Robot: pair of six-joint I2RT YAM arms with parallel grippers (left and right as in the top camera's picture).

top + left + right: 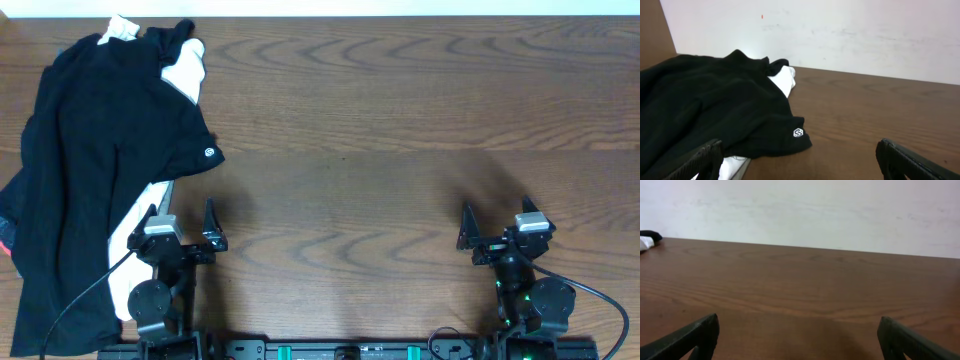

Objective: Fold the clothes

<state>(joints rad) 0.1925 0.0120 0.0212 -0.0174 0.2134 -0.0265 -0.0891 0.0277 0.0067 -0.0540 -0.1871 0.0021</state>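
Soft, even light is falling from above across the brown wood-grain table (380, 110), and nothing is glaring hard. A faint, smudgy shadow is lying on the wood just ahead of the right gripper (497, 210). The crumpled black fabric shirt (90, 180) is swallowing the light, its folds barely reading, while the white cloth top (188, 68) beside it is blowing out to near pure white. In the right wrist view the pale off-white wall (800, 210) is glowing bright, the tabletop is picking up a dull sheen, and the black fingers (690, 337) at the bottom corners are looking soft.
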